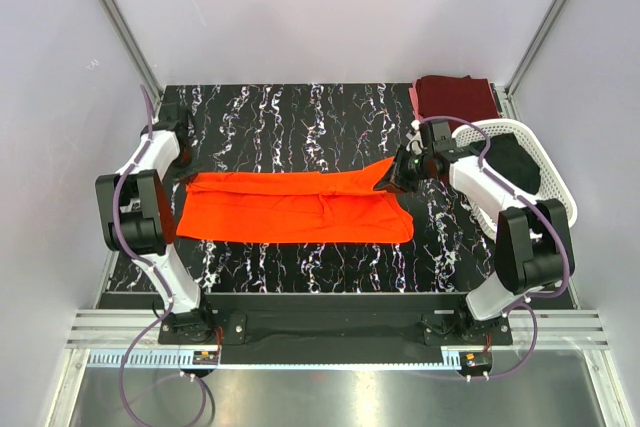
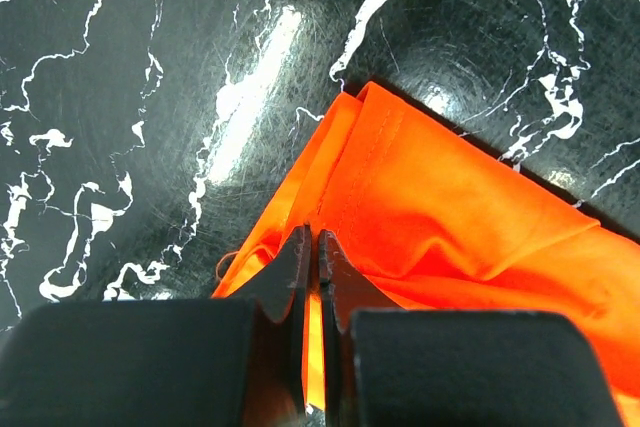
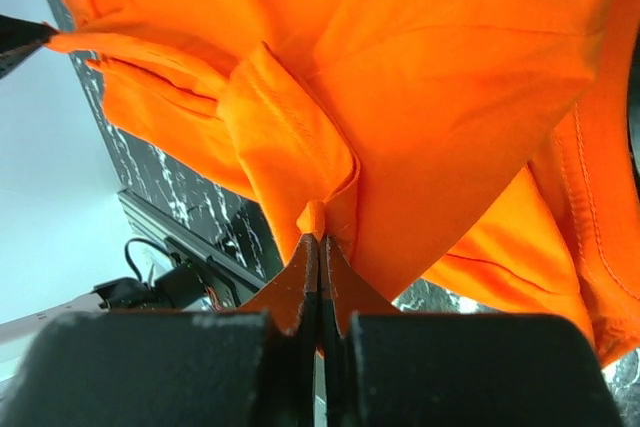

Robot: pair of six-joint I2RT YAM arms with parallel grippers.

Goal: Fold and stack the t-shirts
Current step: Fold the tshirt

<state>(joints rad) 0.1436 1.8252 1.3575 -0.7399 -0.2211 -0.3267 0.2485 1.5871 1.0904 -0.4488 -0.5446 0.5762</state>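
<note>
Top external, orange t-shirt [image 1: 300,209]: stretched long across the middle of the black marbled counter [image 1: 300,117], pinched at both ends, right end looks lifted a bit.
Top external, other shirts: maroon t-shirt [image 1: 455,97] lying at the far right corner; black t-shirt [image 1: 515,162] sitting in the white basket [image 1: 560,192] just behind the right arm.
Top external, room: plain white walls [image 1: 300,17] on three sides, pretty cramped on the right with that basket there.
Left wrist, left hand [image 2: 312,242]: clamped together on a thin edge of orange cloth, low over the counter.
Left wrist, risk: tiny bite, so could probably slip out if pulled any tighter; glossy surface too, so likely no friction to keep the cloth put.
Right wrist, right hand [image 3: 320,242]: pressed together on a small bunched nub of fabric, rest hanging in folds.
Right wrist, risk: bunched grab probably means a crooked fold or a trapped sleeve; swing wide and might clip the basket.
</note>
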